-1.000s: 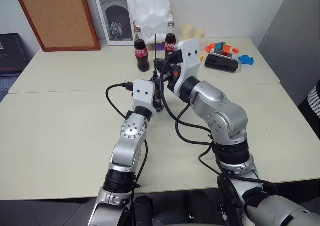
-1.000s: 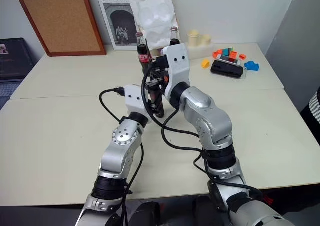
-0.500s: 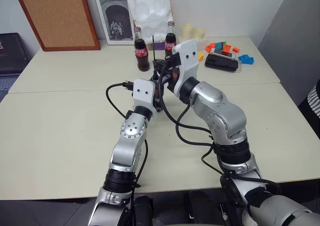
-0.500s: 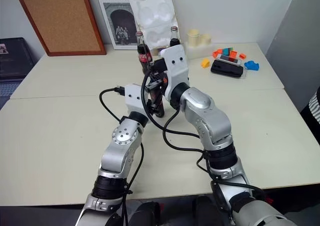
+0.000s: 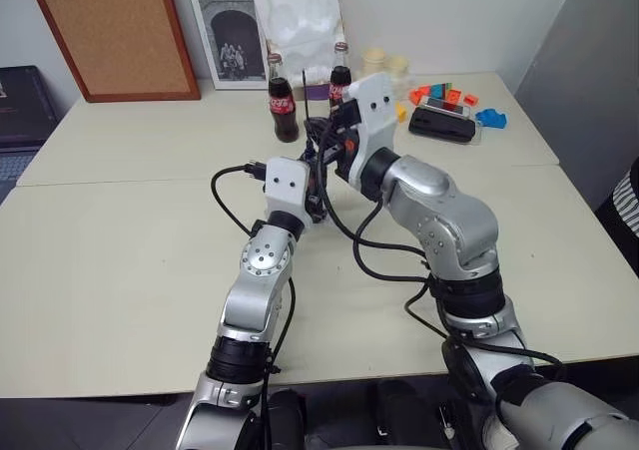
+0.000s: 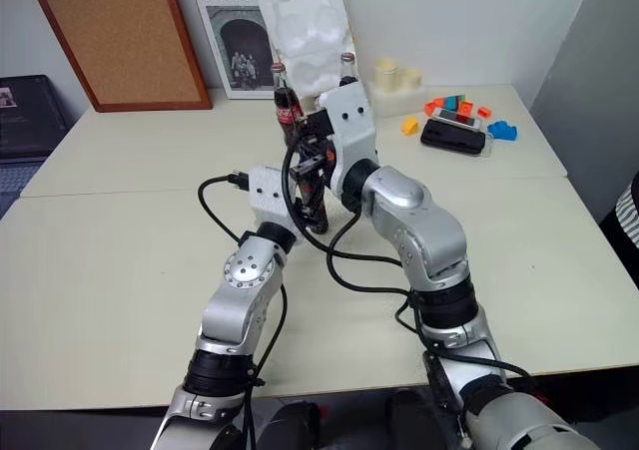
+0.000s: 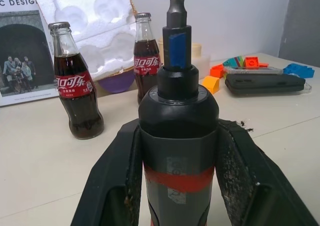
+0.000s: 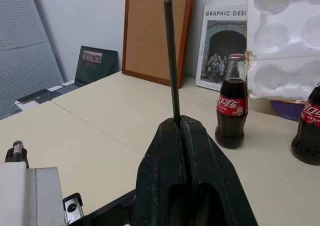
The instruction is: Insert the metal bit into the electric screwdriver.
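Two grippers clamped | left gripper (image 7: 177, 186): electric screwdriver (image 7: 177, 136) upright | right gripper (image 8: 182, 151): metal bit (image 8: 171, 60) | above bench (image 5: 120, 270)

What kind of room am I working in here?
Probably an office or lab workroom: pale tables pushed together, a cork board and a graphic design poster leaning on the wall, and cola bottles and toy blocks at the far edge.

Both arms reaching forward, wrists close together over the counter (image 5: 120, 270). Left gripper (image 7: 178, 151) lower, jaws clamped on the screwdriver (image 7: 177, 116), its nose pointing up. Right gripper (image 8: 180, 131) higher and just behind, jaws pinched on the bit (image 8: 170, 50), held upright.
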Robot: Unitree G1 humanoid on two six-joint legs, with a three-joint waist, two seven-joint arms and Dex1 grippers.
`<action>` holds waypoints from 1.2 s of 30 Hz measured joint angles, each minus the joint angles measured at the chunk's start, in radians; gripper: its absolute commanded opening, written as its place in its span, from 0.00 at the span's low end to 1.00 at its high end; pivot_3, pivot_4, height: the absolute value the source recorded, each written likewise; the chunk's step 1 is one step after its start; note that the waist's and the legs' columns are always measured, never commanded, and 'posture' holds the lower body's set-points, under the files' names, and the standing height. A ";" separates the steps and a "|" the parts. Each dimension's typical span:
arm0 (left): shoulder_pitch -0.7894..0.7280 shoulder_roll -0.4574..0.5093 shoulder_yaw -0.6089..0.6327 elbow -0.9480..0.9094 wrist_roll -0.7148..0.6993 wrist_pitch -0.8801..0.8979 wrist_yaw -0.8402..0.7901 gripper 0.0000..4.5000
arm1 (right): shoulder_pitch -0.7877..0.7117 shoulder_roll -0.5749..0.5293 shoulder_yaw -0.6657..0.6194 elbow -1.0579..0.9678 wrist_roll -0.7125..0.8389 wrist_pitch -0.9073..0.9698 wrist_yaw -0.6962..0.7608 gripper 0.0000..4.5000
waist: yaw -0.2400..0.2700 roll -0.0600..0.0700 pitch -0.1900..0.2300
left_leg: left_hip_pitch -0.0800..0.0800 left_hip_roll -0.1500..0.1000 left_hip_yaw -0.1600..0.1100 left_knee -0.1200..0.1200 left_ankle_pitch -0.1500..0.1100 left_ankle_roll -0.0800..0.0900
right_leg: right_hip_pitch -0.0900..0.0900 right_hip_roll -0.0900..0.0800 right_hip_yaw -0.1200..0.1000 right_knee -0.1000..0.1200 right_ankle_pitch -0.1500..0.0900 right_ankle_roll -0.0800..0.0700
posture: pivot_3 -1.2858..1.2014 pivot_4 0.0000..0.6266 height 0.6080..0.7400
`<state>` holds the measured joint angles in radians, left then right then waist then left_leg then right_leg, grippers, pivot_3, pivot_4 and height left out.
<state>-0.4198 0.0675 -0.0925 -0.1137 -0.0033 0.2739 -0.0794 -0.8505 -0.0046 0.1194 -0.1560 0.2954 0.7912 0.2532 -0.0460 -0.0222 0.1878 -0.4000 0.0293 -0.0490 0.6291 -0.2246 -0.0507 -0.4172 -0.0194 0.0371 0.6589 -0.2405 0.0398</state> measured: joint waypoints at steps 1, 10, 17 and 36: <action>0.000 0.000 0.000 0.000 0.000 0.000 0.000 0.37 | -0.004 -0.007 -0.002 0.004 0.002 0.002 0.007 0.00 | 0.000 0.000 0.000 | 0.000 0.000 0.000 0.000 0.000 0.000 | 0.000 0.000 0.000 0.000 0.000 0.000 | 0.52 0.24 1.00; 0.000 0.001 0.000 0.000 0.000 0.000 -0.001 0.37 | -0.029 -0.051 -0.003 0.049 0.016 -0.002 0.093 0.00 | -0.001 0.000 0.000 | 0.000 0.000 0.000 0.000 0.000 0.000 | 0.000 0.000 0.000 0.000 0.000 0.000 | 0.52 0.24 1.00; 0.000 0.006 0.002 0.000 -0.002 0.000 -0.002 0.37 | -0.062 -0.069 -0.028 0.126 0.042 -0.022 0.168 0.00 | -0.004 0.000 0.000 | 0.000 0.000 0.000 0.000 0.000 0.000 | 0.000 0.000 0.000 0.000 0.000 0.000 | 0.52 0.24 1.00; 0.000 0.024 0.013 -0.004 -0.012 -0.001 -0.042 0.37 | -0.124 -0.145 -0.022 0.249 0.060 -0.048 0.334 0.09 | -0.007 0.000 0.000 | 0.000 0.000 0.001 0.000 0.000 0.000 | -0.001 0.000 0.001 0.000 0.000 0.000 | 0.52 0.24 1.00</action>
<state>-0.4194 0.0914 -0.0800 -0.1174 -0.0151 0.2732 -0.1210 -0.9746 -0.1496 0.0970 0.0930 0.3552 0.7432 0.5869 -0.0533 -0.0222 0.1878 -0.4001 0.0293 -0.0483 0.6291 -0.2246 -0.0507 -0.4177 -0.0192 0.0379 0.6590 -0.2404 0.0399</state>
